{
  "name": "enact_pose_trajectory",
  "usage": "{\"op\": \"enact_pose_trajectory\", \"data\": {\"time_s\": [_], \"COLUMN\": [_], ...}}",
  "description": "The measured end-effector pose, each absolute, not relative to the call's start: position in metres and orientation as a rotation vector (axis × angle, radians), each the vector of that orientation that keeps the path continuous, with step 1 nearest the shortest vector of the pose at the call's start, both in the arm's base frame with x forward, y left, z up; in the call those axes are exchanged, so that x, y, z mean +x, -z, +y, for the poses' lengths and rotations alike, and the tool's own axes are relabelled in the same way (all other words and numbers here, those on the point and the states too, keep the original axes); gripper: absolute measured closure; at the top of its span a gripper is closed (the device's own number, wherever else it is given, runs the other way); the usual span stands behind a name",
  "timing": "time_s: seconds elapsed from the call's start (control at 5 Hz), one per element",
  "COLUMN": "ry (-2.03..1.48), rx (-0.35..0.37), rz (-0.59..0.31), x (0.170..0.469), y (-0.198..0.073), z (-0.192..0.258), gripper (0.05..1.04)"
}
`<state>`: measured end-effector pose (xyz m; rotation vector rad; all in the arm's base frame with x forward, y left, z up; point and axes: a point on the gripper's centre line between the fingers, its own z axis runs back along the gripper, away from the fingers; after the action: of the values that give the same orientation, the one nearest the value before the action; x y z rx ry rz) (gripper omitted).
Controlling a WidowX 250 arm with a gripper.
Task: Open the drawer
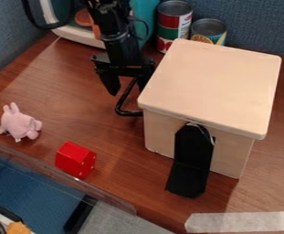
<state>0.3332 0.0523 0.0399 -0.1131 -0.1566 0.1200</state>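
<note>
Hanging beside the pale wooden box (211, 87), which stands to its right, the black two-finger gripper (128, 91) has its fingers apart, seemingly astride the far end of the bent black handle (128, 113) just below. The drawer presumably sits inside the box, facing the gripper, with that handle fixed to it. Such a placing would let the fingers catch the bar, and a pull away from the box should slide the drawer out.
</note>
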Motion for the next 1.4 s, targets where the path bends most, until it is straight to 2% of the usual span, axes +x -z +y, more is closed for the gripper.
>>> {"op": "enact_pose_trajectory", "data": {"time_s": [0.2, 0.4, 0.6, 0.8, 1.0, 1.4], "ry": [-0.12, -0.126, -0.111, -0.114, -0.12, -0.126], "rx": [-0.098, -0.071, -0.06, -0.046, -0.031, -0.004], "rz": [-0.144, -0.15, -0.142, -0.111, -0.086, -0.046], "x": [0.334, 0.335, 0.334, 0.328, 0.324, 0.313], "y": [-0.031, -0.029, -0.029, -0.03, -0.033, -0.042], "z": [0.053, 0.054, 0.056, 0.066, 0.082, 0.117], "gripper": [0.115, 0.395, 0.715, 0.911, 0.944, 0.947]}}
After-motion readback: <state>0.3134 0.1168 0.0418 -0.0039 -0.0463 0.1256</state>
